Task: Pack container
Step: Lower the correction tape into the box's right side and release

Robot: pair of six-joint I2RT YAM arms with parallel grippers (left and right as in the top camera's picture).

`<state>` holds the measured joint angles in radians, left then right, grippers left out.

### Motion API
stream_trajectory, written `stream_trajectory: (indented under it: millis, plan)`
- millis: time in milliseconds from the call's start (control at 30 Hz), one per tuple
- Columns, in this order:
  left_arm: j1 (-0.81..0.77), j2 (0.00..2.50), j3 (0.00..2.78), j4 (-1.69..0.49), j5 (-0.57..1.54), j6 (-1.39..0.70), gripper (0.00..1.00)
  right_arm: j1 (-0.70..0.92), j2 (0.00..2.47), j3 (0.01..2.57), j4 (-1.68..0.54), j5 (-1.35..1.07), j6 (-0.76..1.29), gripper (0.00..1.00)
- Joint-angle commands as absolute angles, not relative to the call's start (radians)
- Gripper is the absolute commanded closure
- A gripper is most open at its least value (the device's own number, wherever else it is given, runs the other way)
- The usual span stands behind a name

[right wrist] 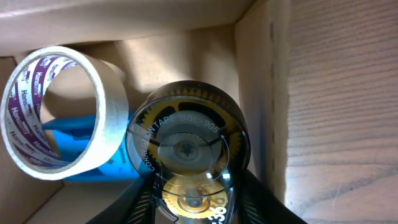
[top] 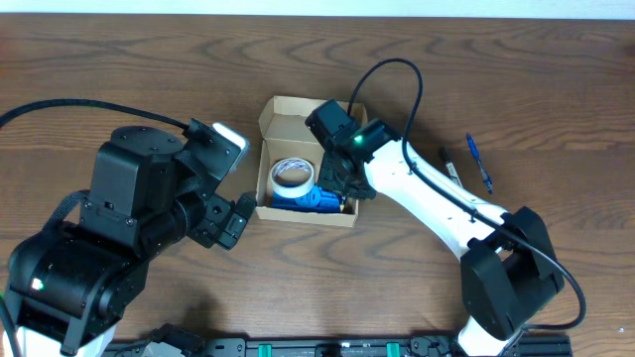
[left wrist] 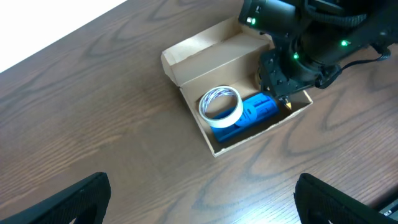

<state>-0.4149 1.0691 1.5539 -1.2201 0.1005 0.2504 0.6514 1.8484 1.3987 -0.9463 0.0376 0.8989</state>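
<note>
Container (top: 288, 117) sits mid-table, lid flap folded back on the far side, long axis running roughly left-to-right in the overhead view.

Near: left gripper (top: 236, 220) hovers just off the box's near-left corner, fingers (left wrist: 74, 199) spread wide, holding nothing. It is beside the box, not over it.

Middle: right gripper (top: 337, 180) is down inside the box at its right end. Wrist view shows it pinching a round clear-and-black item with a yellow base (right wrist: 186, 158), held from below; the item is close against the right cardboard wall. Judgement: this is the object being placed, and it lies straight under the right gripper, so the right arm is the working arm.

Contents already in: tape roll (top: 293, 176), lying on a blue object (top: 313, 199) along the near wall. Tape roll sits just left of the held item, near or touching; cannot tell which.

Room: free floor only in the far half of the box. Right wall and tape roll bracket the gripper tightly; opening the jaws risks nudging either.

Far: blue pen (top: 479, 162) lies well apart on the table, to the right.
</note>
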Motion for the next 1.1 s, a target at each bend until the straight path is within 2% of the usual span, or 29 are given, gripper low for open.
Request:
stream_trajectory:
  millis: [0, 1067]
  plan:
    - [-0.412, 1.069, 1.567, -1.220, 0.094, 0.240, 0.05, 0.656, 1.835, 1.385, -0.929, 0.059, 0.901, 0.71]
    - [-0.412, 1.069, 1.567, -1.221, 0.094, 0.240, 0.05, 0.635, 1.872, 1.360, -0.878, 0.109, 0.813, 0.69]
